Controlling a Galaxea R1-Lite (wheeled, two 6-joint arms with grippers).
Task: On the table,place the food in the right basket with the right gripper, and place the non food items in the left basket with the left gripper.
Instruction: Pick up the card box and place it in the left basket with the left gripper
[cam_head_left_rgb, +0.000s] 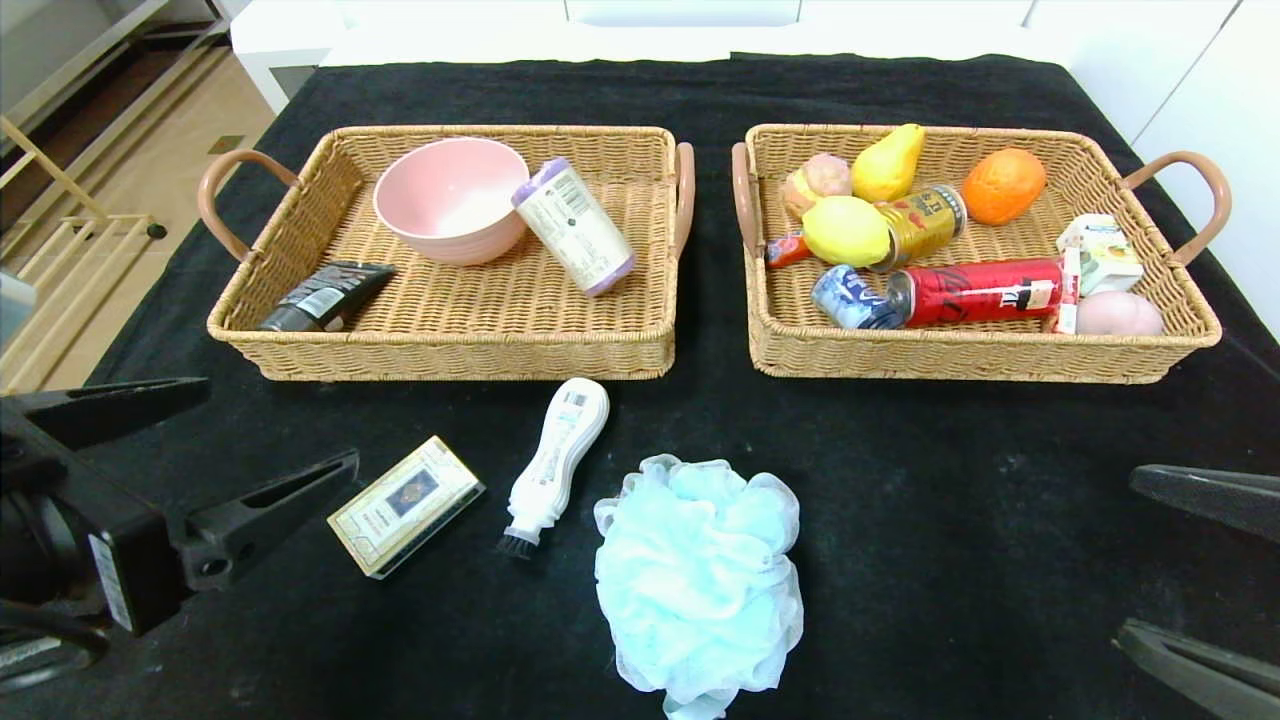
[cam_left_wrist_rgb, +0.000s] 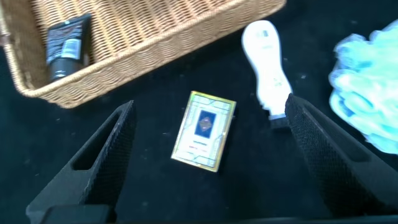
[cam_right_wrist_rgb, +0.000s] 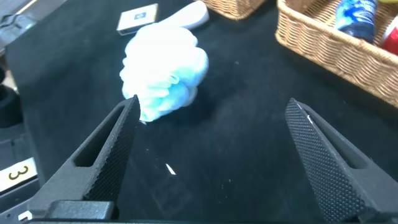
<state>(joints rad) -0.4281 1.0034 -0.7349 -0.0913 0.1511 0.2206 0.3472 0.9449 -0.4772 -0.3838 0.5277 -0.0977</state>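
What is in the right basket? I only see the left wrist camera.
Observer: The right basket holds only food, including a red can lying on its side.
Operator: Does the left basket hold more than the black tube?
Observer: Yes, a pink bowl and a purple roll of bags with a white label.
Operator: Where is the right gripper?
Observer: Open, above the bare black tablecloth beside the blue bath pouf.
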